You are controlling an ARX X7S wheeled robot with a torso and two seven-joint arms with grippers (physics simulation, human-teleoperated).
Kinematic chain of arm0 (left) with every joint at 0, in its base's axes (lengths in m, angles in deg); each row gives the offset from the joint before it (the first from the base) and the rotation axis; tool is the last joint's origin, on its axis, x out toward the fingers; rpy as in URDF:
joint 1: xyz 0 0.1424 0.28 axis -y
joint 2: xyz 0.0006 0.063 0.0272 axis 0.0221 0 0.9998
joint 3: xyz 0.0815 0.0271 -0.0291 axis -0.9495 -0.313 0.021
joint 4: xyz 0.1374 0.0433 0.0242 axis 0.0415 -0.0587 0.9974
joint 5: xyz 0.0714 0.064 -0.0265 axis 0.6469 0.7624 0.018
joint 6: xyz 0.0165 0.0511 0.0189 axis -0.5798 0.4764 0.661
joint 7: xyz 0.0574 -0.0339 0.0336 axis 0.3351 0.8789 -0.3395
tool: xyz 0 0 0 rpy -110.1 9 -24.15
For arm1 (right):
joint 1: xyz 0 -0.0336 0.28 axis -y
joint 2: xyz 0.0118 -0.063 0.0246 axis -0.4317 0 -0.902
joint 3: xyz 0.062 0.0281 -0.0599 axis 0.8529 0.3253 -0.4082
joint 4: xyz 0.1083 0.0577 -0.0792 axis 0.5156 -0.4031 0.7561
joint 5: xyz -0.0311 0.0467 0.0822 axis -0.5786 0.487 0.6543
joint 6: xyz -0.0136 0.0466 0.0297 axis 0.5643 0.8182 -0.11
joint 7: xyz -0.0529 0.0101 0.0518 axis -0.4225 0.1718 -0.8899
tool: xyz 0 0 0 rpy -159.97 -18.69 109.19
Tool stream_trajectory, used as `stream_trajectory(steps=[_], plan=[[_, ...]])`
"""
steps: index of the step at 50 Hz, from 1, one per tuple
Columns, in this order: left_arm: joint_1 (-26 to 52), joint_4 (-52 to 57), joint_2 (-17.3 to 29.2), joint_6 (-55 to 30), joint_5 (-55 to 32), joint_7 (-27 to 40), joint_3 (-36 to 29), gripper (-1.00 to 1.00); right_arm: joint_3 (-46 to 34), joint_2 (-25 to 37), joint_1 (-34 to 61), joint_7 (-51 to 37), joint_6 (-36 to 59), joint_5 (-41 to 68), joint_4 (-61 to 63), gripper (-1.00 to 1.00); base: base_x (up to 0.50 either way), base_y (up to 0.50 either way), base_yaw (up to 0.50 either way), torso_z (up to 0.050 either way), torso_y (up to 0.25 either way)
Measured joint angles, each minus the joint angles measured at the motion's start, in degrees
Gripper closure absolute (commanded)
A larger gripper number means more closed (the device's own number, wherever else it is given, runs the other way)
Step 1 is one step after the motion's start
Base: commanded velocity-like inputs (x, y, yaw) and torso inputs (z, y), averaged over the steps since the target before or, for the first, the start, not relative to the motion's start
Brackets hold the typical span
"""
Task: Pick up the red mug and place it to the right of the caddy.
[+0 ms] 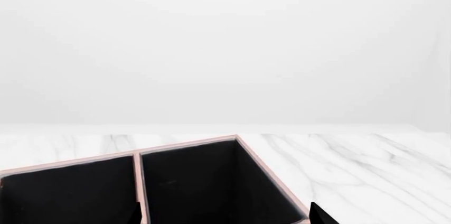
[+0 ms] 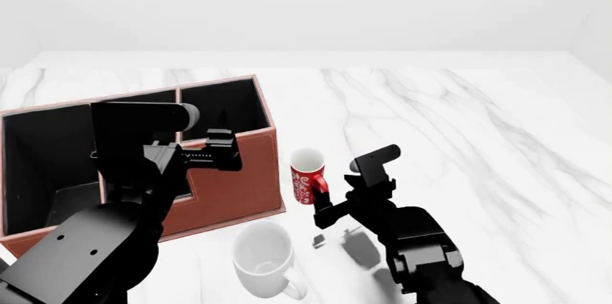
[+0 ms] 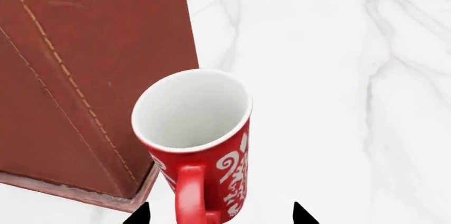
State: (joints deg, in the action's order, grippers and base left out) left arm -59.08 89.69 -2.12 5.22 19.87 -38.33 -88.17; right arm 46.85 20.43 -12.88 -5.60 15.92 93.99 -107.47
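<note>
The red mug (image 2: 307,176) with white swirly lettering stands upright on the marble table, just right of the caddy's (image 2: 234,183) front right corner. My right gripper (image 2: 330,203) is open at the mug's handle side. In the right wrist view the mug (image 3: 200,129) sits between the wide-apart fingertips of the gripper (image 3: 219,214), with its handle toward the camera and the caddy's leather wall (image 3: 84,76) beside it. My left gripper (image 2: 222,152) is open and empty over the caddy. The left wrist view shows the caddy's black compartments (image 1: 190,182) below the left gripper (image 1: 225,216).
A larger plain white mug (image 2: 263,261) stands in front of the caddy, to the left of my right arm. The white marble table (image 2: 459,125) stretches to the right and back. A pale wall lies beyond it.
</note>
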Motion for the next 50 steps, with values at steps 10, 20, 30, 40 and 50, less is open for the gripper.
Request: stream_trajectory(steps=[10,20,30,40,50], plan=[[0.1,-0.6,0.1,0.4,-0.3,0.0,0.1,-1.0,7.5,8.3,-15.8,-1.1,22.0,11.2,40.4,-1.0,0.0,0.0,0.0,0.0,0.0],[-0.1,-0.8,0.3,0.9,-0.5,0.2,0.3,-1.0,19.3,14.2,-28.0,-4.9,31.7,21.2,72.9,-1.0,0.0,0.0,0.0,0.0,0.0],[-0.1,-1.3,0.4,1.4,-0.6,0.2,0.2,-1.0,26.2,15.3,-31.6,-10.7,33.1,24.1,89.5,-1.0,0.0,0.0,0.0,0.0,0.0],[-0.1,-2.2,0.5,2.2,-0.4,0.1,-0.2,-1.0,26.2,14.6,-32.7,-14.9,31.5,20.9,95.3,-1.0,0.0,0.0,0.0,0.0,0.0],[0.0,-1.9,0.7,2.1,-0.8,0.4,-0.3,-1.0,25.8,14.1,-33.0,-17.9,31.4,19.2,98.6,-1.0,0.0,0.0,0.0,0.0,0.0]])
